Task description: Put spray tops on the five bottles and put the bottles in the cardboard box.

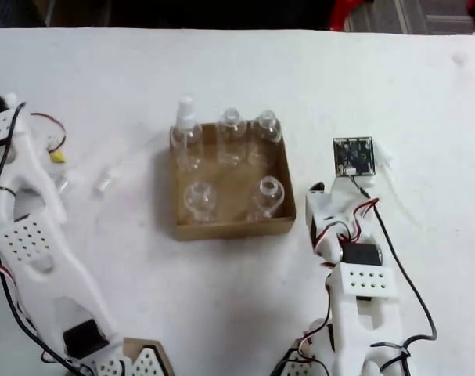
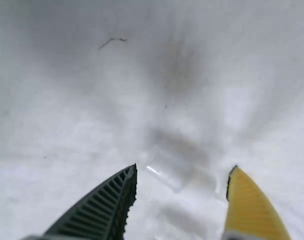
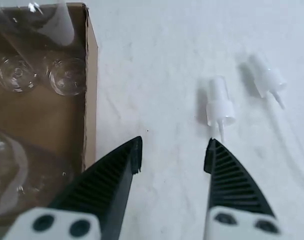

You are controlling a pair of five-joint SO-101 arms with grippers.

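Some of this is hard to read from where I stand. The left end effector (image 2: 182, 175) hangs over the white desk (image 2: 66, 100) with its fingers wide apart, one dark and ridged, one yellow. Between them lies a small clear piece (image 2: 164, 177), and I cannot tell whether it is a cap or part of a spray top. In the high view a small pale piece (image 1: 106, 182) lies on the desk between the left arm and the cardboard box (image 1: 229, 229); it too is too small to name for sure. Both arms are cut off at the near edge of that view.

The box sits in the middle of the desk, brown, shallow and open at the top. Five clear plastic bottles stand upright inside it, three along the far wall and two along the near wall. The far-left bottle (image 1: 186, 145) wears a white fitted spray top (image 1: 185, 108). The other four bottles (image 1: 232, 129) have bare, open necks.

The right end effector (image 3: 174, 147) hangs over the desk just beside the box wall on its own side. Its two black ridged fingers are spread wide and hold nothing. The right wrist view shows two white tops lying on their sides on the desk. The nearer loose spray top (image 3: 219, 107) lies just off one fingertip, and the farther loose spray top (image 3: 266, 80) lies beyond it; each trails a thin dip tube. In the high view those two are hard to pick out against the white desk.
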